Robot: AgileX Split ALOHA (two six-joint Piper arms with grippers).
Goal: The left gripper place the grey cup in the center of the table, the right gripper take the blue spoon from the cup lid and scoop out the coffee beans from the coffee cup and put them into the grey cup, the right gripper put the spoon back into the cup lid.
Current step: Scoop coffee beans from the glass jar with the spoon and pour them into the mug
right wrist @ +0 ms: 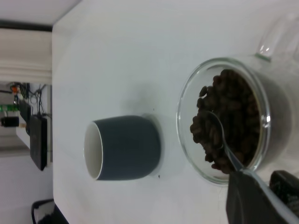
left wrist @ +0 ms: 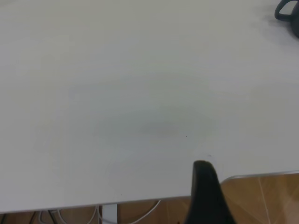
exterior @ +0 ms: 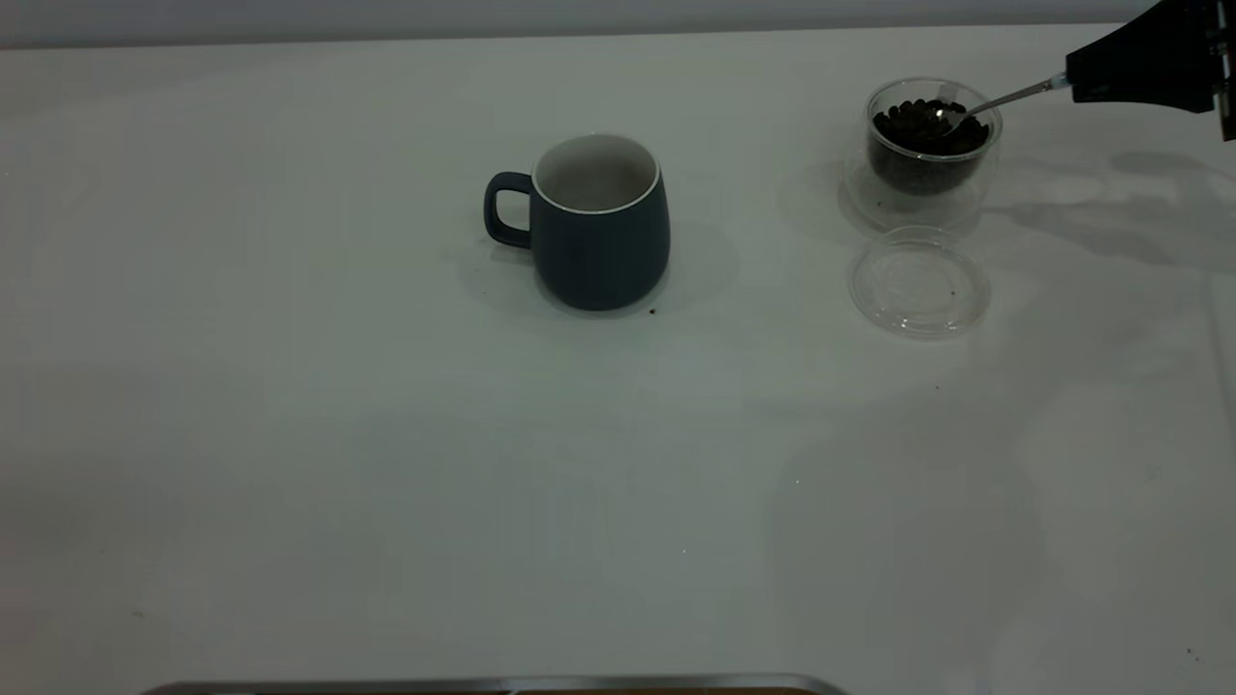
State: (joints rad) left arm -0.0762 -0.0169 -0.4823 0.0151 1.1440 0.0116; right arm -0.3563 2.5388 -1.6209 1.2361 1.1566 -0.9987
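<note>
Right gripper (exterior: 1086, 82), partly cropped, holds spoon (exterior: 995, 101) in beans (exterior: 927, 125).

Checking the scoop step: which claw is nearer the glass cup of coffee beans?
Right. The right claw holds the spoon dipped in the glass cup. The left claw sits at the table's edge, far off.

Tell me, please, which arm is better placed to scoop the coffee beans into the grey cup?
The right. The right gripper already holds the spoon, whose bowl sits in the beans of the coffee cup. The left gripper is back at the table's edge, away from the grey cup.
</note>
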